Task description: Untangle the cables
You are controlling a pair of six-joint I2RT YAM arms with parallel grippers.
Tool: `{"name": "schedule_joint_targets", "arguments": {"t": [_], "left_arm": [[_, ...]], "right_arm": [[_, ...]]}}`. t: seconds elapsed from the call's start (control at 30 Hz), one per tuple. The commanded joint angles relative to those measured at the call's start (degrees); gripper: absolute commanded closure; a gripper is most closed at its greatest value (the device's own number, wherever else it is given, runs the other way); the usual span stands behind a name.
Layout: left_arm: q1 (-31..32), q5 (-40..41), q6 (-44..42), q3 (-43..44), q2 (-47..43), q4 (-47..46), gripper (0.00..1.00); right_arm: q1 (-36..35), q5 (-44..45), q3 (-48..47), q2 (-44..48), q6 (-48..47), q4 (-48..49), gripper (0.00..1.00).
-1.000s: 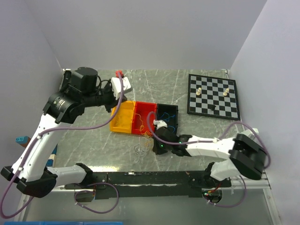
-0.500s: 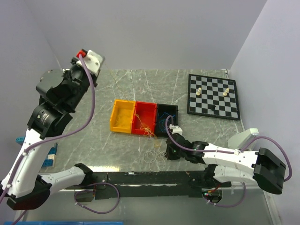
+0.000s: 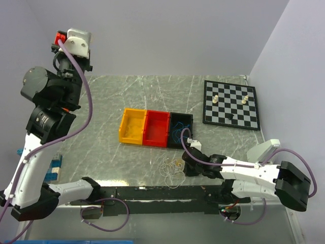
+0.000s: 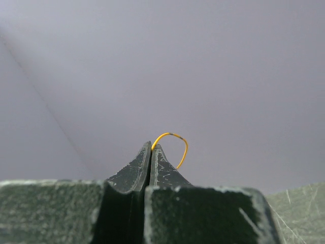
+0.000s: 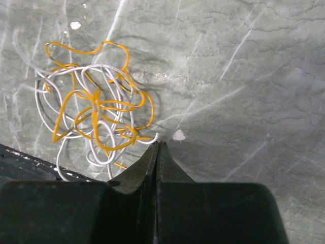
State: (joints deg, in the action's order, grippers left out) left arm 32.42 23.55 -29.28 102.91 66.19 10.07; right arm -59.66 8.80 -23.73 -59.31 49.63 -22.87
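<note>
A tangle of yellow and white cables lies on the table just in front of the bins; it also shows in the right wrist view. My right gripper sits low beside it, jaws shut, with the end of a white cable caught at the tips. My left gripper is raised high at the back left, facing the wall, and is shut on a short yellow cable that arcs out of its tips. Blue cables lie in the black bin.
Three joined bins stand mid-table: yellow, red and black. A chessboard with a few pieces lies at the back right. A blue-and-white object sits at the left edge. Walls close the back and sides.
My left arm has swung up and back from the bins to the back wall with the yellow cable. The yellow and white tangle has come off the red bin onto the table by my right gripper.
</note>
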Motion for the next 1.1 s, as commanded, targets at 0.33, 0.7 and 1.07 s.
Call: {"name": "schedule_joint_targets", "arguments": {"t": [0.33,0.7,1.07], "left_arm": [[-0.2,-7.9,5.2,-13.6,-4.0,7.0,0.99],[-0.2,-19.5,6.6,-18.5,-4.8,12.0,0.99],[-0.1,-23.0,3.6,-21.2,-6.8,14.1,0.99]], "right_arm": [[-0.9,-0.4,2.0,9.6,-3.8,4.8,1.00],[-0.9,0.1,3.4,12.8,-4.1,5.9,1.00],[-0.9,0.3,3.5,12.5,-4.4,6.9,1.00]]}}
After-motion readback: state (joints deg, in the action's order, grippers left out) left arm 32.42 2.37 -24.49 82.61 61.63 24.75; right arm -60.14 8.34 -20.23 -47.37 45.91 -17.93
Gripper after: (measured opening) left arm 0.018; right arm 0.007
